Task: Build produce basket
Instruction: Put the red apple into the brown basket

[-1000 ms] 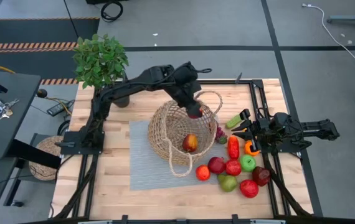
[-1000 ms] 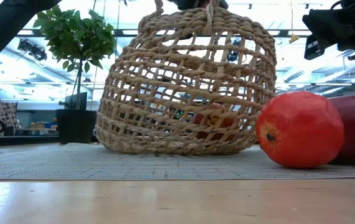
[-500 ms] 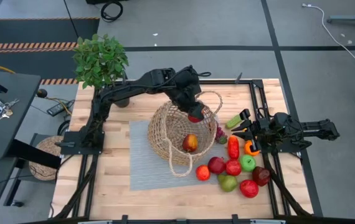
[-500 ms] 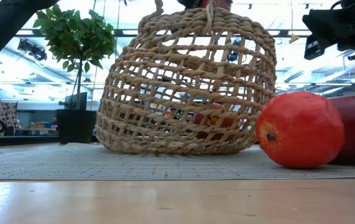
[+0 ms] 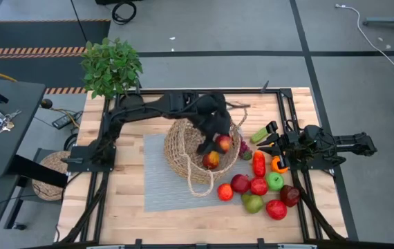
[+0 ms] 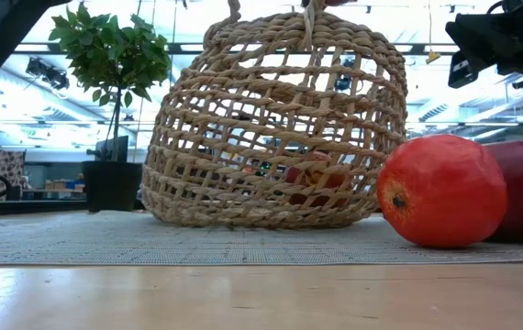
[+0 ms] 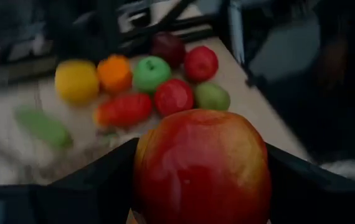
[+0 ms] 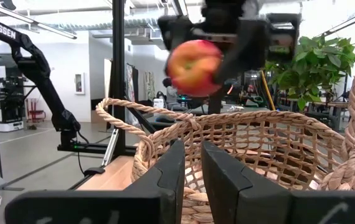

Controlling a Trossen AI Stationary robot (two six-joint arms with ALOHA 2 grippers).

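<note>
Red-and-yellow apple (image 5: 223, 143) sits gripped in the left jaws (image 5: 218, 138) over the wicker basket (image 5: 183, 149) at frame centre, where another fruit (image 5: 211, 160) already lies; released from this height it could bounce out over the tilted rim. Right jaws (image 5: 274, 149), closed and empty, wait by the fruit pile (image 5: 259, 190) at lower right. Since the earlier frame the left arm has swung the apple toward the front, still above the basket mouth

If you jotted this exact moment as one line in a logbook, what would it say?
left gripper: shut on red apple, above basket | basket: one fruit inside | right gripper: shut, waiting beside produce pile
</note>
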